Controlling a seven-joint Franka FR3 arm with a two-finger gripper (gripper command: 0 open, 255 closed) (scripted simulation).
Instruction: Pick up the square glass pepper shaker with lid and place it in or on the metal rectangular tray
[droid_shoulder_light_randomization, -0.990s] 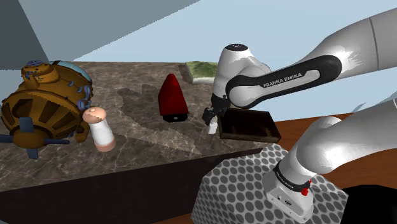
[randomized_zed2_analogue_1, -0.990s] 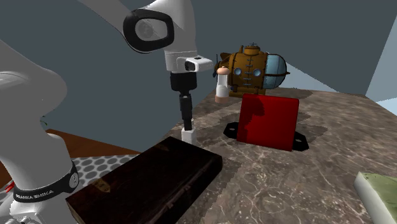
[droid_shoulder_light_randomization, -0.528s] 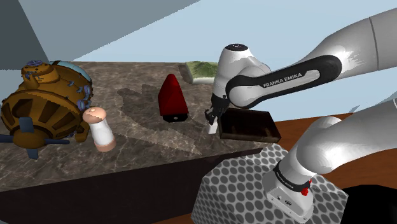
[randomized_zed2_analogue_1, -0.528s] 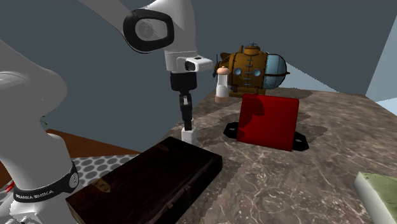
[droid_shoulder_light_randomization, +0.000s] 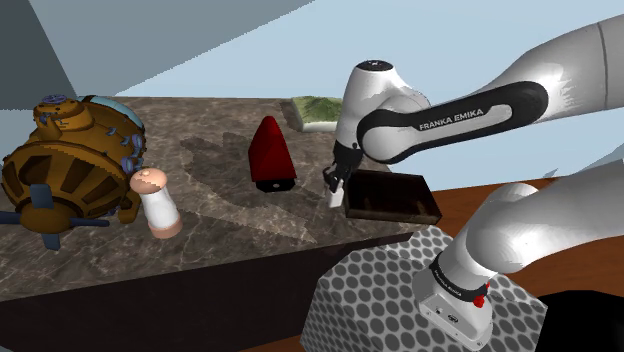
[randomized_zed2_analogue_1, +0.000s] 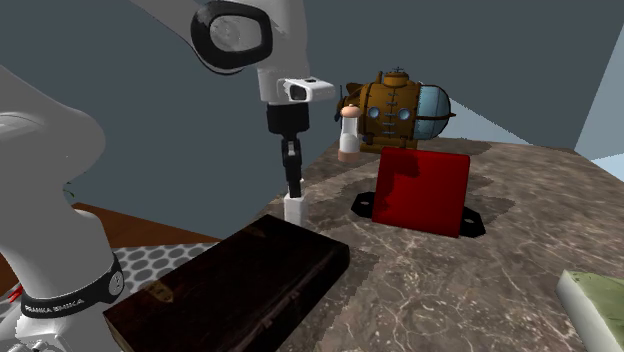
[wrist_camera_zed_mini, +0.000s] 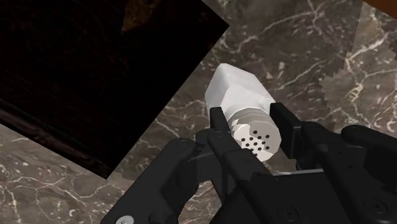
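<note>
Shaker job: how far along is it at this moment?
Done: the pincer is shut on the white shaker at its lid. In hand: it is held upright beside the dark tray. Left: carry it over the tray and let go.

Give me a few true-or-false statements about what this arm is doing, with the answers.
1. The gripper is shut on the shaker. True.
2. The shaker lies in the tray. False: it hangs in the gripper beside the tray, over the counter.
3. The shaker's lid has small holes. True.
4. The red object stands on the tray. False: it stands on the counter, apart from the tray.
5. A brown submarine model sits on the counter. True.
</note>
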